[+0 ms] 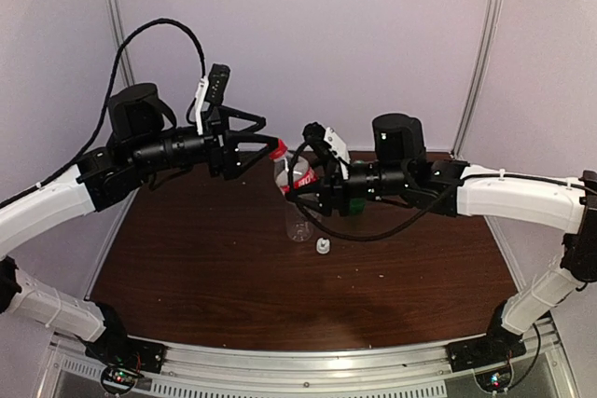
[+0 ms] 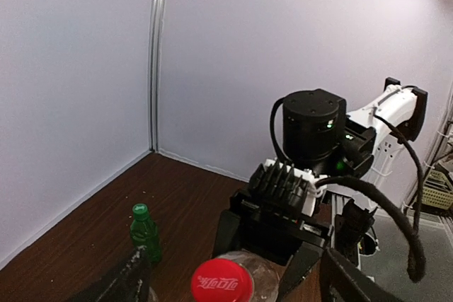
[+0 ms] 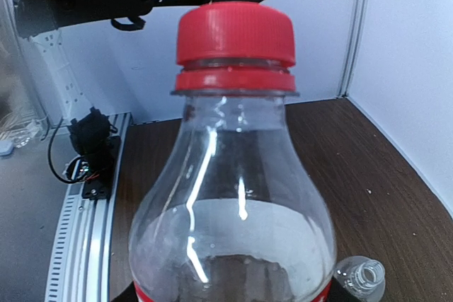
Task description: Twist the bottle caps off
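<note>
My right gripper (image 1: 303,185) is shut on the clear bottle with the red label (image 1: 295,177) and holds it tilted above the table. Its red cap (image 1: 278,149) is on the neck; it also shows in the right wrist view (image 3: 236,33) and the left wrist view (image 2: 223,282). My left gripper (image 1: 271,144) is open, one finger (image 2: 120,282) on each side of the red cap, not touching it. The clear unlabelled bottle (image 1: 298,221) stands open-mouthed (image 3: 361,278) below. A white cap (image 1: 323,247) lies beside it. The green bottle (image 2: 145,233) stands capped.
The brown table (image 1: 205,267) is walled by white panels at the back and sides. My right arm (image 1: 504,195) crosses over the table's right half, with cables hanging below it. A metal rail (image 1: 308,361) runs along the near edge.
</note>
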Controlling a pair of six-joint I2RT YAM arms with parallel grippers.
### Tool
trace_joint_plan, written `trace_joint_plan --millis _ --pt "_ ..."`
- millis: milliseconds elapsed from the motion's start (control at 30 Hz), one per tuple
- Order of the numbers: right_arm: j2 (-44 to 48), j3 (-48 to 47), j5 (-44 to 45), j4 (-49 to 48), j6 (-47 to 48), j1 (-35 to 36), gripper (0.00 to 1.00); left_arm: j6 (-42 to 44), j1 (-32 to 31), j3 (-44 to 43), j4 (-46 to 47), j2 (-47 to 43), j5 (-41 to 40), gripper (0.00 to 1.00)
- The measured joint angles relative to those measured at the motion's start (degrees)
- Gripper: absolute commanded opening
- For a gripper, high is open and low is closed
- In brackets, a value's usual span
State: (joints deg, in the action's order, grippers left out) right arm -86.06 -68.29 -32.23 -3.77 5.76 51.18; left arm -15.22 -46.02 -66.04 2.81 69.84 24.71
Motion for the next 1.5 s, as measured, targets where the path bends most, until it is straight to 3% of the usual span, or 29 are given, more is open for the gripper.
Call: trace_joint_plan --millis 200,433,700,1033,1300,1500 --pt "0.48 -0.02 -14.58 0.72 0.28 -0.48 0.47 4.24 0.85 0.00 0.11 -0.74 11.34 0.90" --pt "0.35 -0.22 -26.47 0.92 -0.39 -0.61 0.46 4.11 0.98 0.07 3.56 1.60 23.89 0.88" --pt "-1.60 -0.83 -33.33 -1.38 -3.26 -0.83 0.45 2.01 0.98 0.79 8.68 3.37 31.87 0.65" --pt "-1.99 -0.83 -35.56 -5.03 -6.34 -1.49 0.45 0.94 0.98 1.14 10.78 3.93 34.71 0.39" --pt "-1.99 -0.83 -35.82 -5.79 -7.67 -1.66 0.42 0.26 1.22 1.16 12.31 4.50 34.47 0.23" --pt "-1.75 -0.81 -32.11 -5.88 -7.17 -2.14 0.42 -0.63 1.46 1.16 12.22 4.50 31.45 0.20"
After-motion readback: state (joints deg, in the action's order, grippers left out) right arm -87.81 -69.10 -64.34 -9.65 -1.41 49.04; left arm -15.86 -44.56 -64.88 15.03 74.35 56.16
